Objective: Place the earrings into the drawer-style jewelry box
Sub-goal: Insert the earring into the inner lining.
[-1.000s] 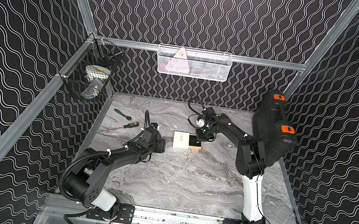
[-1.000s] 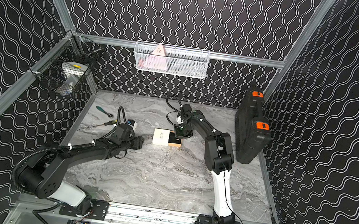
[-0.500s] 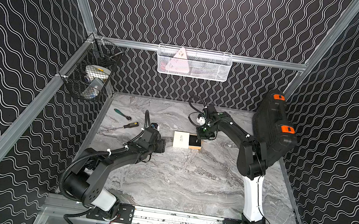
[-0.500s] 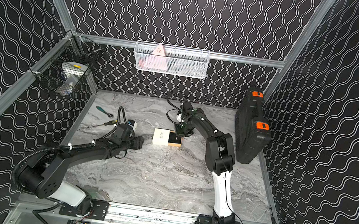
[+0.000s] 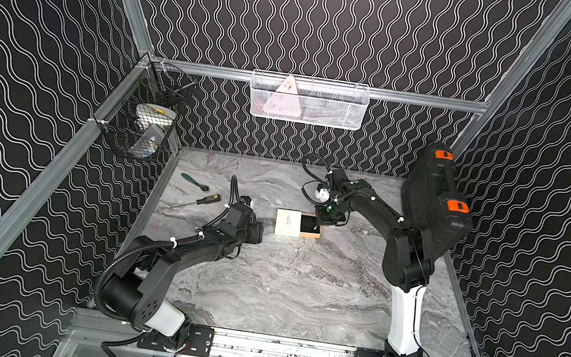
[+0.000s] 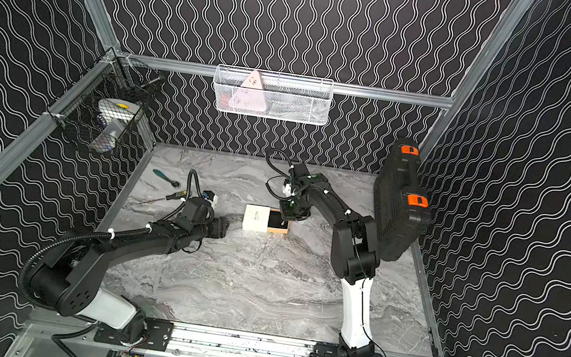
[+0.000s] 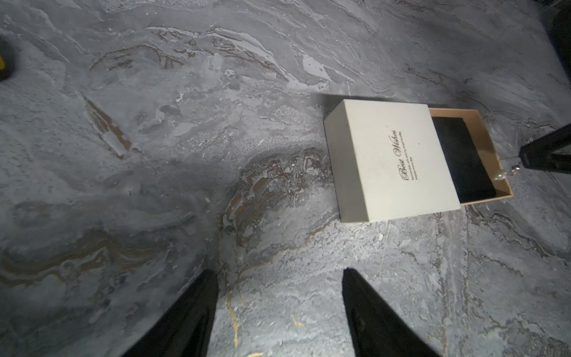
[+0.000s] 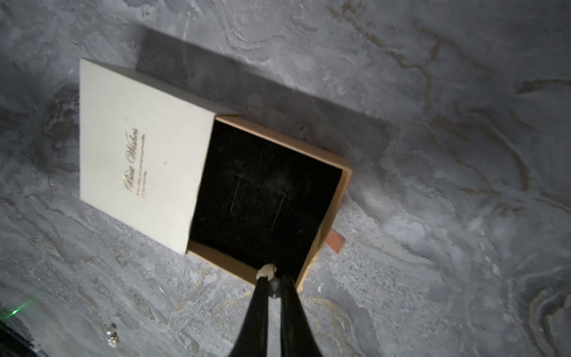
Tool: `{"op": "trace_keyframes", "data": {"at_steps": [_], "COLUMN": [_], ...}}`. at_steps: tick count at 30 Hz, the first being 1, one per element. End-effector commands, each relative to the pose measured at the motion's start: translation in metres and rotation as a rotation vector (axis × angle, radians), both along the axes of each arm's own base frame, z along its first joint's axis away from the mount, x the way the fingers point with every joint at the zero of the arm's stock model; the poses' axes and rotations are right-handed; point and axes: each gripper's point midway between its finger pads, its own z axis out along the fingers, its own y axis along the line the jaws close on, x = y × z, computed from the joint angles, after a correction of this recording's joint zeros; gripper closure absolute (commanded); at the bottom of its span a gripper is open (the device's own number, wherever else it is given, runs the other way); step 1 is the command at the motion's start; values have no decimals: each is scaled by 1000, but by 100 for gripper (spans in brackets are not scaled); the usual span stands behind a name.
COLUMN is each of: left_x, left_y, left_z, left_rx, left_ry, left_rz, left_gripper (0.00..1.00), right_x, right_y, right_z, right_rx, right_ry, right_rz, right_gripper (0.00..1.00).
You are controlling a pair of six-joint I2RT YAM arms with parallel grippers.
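The drawer-style jewelry box (image 5: 289, 222) (image 6: 257, 218) lies mid-table, its cream sleeve (image 7: 392, 160) (image 8: 139, 148) printed "Best Wishes". Its tan tray (image 8: 332, 197) is slid out toward the right arm and shows a bare black lining (image 7: 460, 160). My right gripper (image 8: 273, 279) (image 5: 319, 222) (image 6: 285, 217) is shut on a pearl earring (image 8: 266, 271) (image 7: 500, 176), which hangs over the tray's outer corner. Another earring (image 8: 112, 335) lies on the table beside the box. Left of the box, my left gripper (image 7: 278, 273) (image 5: 257, 232) (image 6: 222, 226) rests low and open, holding nothing.
A big black case with orange latches (image 5: 431, 207) stands against the right wall behind the right arm. A screwdriver (image 5: 203, 201) and a green-handled tool (image 5: 194, 182) lie at the back left. Wire baskets (image 5: 308, 101) (image 5: 147, 126) hang on the walls.
My right gripper has risen a little with the earring, still close over the tray. The left arm and the box have not moved.
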Motion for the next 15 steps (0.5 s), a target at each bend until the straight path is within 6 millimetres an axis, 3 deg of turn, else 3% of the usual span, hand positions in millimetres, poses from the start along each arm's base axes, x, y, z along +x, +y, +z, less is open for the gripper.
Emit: {"op": "trace_keyframes", "data": {"at_steps": [1,15], "left_x": [3,3], "left_y": [1,1], "left_z": [4,4], "left_rx": [4,8], "left_ry": [-16,-17], "left_rz": [1,2], "left_gripper": [31,31], "right_x": [-4,7], "right_y": [-1,4], "right_z": [6,-11], "right_rx": [8,1], "right_ry": [-17,-10], "right_rz": [8,21], "right_gripper": [100,100]}}
